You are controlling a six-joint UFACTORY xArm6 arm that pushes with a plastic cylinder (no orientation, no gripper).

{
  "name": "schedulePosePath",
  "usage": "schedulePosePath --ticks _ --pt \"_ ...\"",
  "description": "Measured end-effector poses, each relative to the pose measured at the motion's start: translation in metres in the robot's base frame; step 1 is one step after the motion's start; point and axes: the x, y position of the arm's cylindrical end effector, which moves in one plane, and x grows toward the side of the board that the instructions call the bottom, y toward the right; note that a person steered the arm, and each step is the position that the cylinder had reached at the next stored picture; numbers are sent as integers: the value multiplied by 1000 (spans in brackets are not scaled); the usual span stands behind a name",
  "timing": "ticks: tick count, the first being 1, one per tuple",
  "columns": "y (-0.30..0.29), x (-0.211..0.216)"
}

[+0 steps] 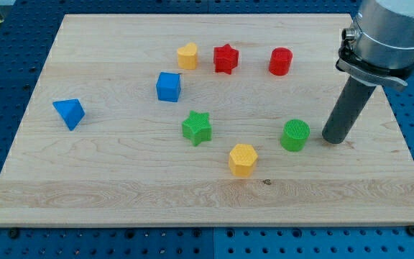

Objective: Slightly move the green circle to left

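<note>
Green circle (295,135) is a ribbed little cylinder standing upright on the wooden board (121,187), toward the view's lower right. My tip (333,139) sits just beside it on the right; it's a bare rod, no claw. Nearest on its left are the yellow hexagon (242,159) and green star (197,128), with bare wood between.

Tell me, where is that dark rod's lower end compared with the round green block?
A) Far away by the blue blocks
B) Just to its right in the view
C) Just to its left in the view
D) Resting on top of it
B: my tip stands on the board just to the view's right of the green circle, with a narrow gap between them.
</note>
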Motion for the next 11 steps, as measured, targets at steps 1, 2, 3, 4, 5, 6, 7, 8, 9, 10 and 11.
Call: schedulePosePath --ticks 1,2,3,4,5,6,7,8,9,10,11 --pt "-1 4" --pt "-3 14" --pt "-4 14" --pt "-4 10" --pt "-8 6" --pt "-16 6" --pt "-34 6" --pt "-49 7" --pt "-49 13" --pt "-49 44" --pt "-57 53"
